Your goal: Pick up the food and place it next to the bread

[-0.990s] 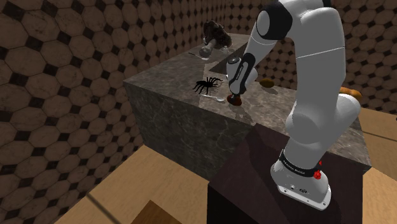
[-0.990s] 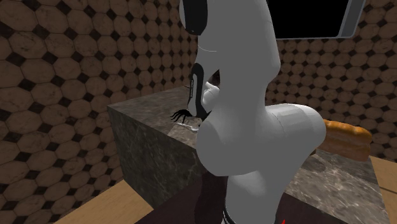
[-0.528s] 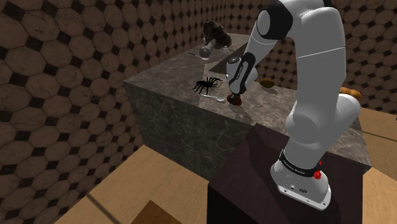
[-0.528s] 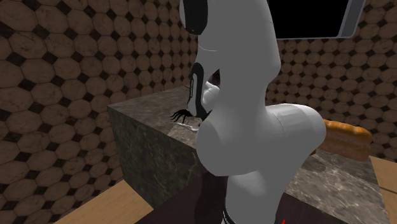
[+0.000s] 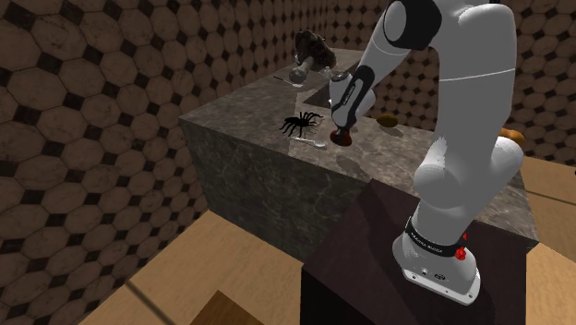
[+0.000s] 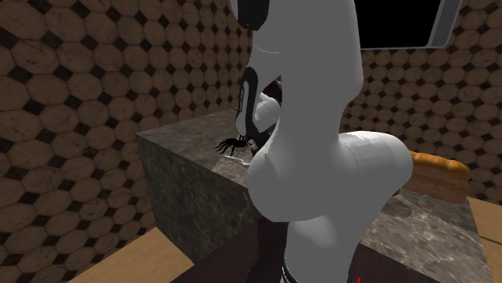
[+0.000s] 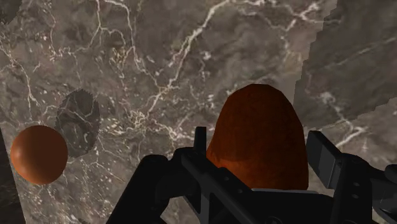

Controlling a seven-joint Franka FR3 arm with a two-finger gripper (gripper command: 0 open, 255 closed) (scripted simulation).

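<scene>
Arm (image 5: 462,102) is rising since a second ago: tool (image 7: 262,158) is clamping the food (image 7: 261,124), lifting it off the surface (image 7: 159,57). Next I'm guessing it's carrying it over beside the bread (image 6: 438,171).

counter (image 5: 242,109) marble | on it: black spider (image 5: 300,123), bread loaf (image 6: 438,170), orange ball (image 7: 38,154)

A black spider (image 5: 300,123) (legs spread) sits on the marble counter (image 5: 231,115); an orange ball (image 7: 38,154) lies there too.
</scene>
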